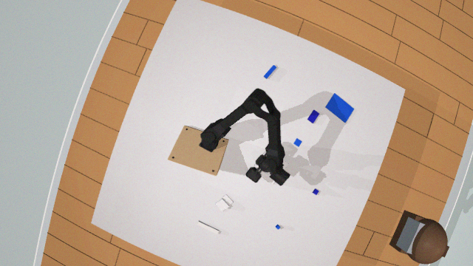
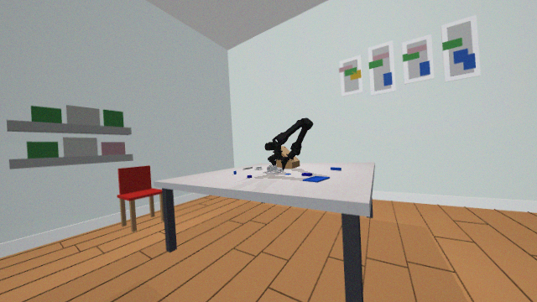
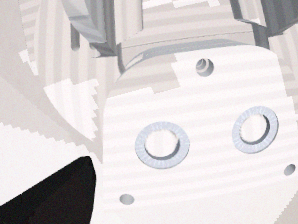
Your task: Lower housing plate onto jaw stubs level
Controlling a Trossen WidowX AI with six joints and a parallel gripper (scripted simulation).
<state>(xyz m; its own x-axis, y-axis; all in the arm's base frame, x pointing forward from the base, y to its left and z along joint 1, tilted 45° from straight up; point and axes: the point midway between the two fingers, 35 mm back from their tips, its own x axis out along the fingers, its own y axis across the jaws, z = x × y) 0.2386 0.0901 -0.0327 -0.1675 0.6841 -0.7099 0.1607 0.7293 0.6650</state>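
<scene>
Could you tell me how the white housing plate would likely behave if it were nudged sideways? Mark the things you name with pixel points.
The white plate (image 3: 200, 105) looks stiff, being flat-faced with crisp edges. It probably wouldn't roll, given that broad face. Ring-rimmed round parts show in two openings, so they may limit sliding.
</scene>
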